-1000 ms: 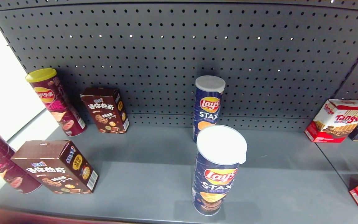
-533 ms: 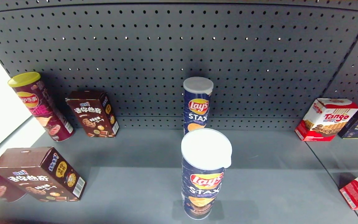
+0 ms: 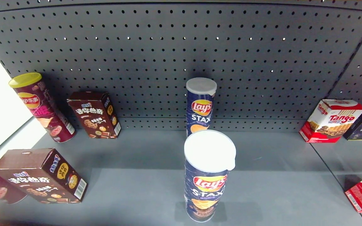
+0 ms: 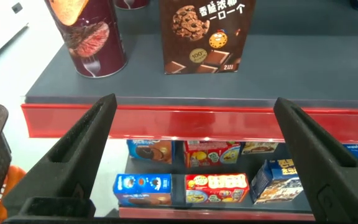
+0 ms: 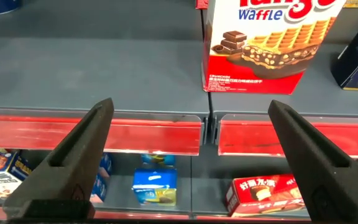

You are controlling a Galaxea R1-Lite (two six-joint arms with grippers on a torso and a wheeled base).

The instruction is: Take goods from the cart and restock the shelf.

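Goods already stand on the grey metal shelf [image 3: 278, 185]: a dark blue cardboard chip tube with a white plastic lid [image 3: 206, 179] is upright near the front edge. A second blue tube [image 3: 200, 106] stands right behind it, by the perforated back panel [image 3: 168, 47]. Toward my left are a brown cardboard biscuit box [image 3: 41, 175] and a maroon chip tube with a yellow lid [image 3: 41, 106]. Toward my right is a red-and-white wafer box [image 3: 335, 121].

My left claw [image 4: 194, 102] hangs released and empty out in front of the shelf's red price rail [image 4: 191, 121], near the biscuit box but apart from it. My right claw [image 5: 189, 104] is likewise spread wide with nothing in it, before the rail by a front wafer box [image 5: 263, 43].

I judge that I am between items. The next move calls for turning to the cart, gripping a fresh pack, and aiming for the bare stretch beside the blue tubes.
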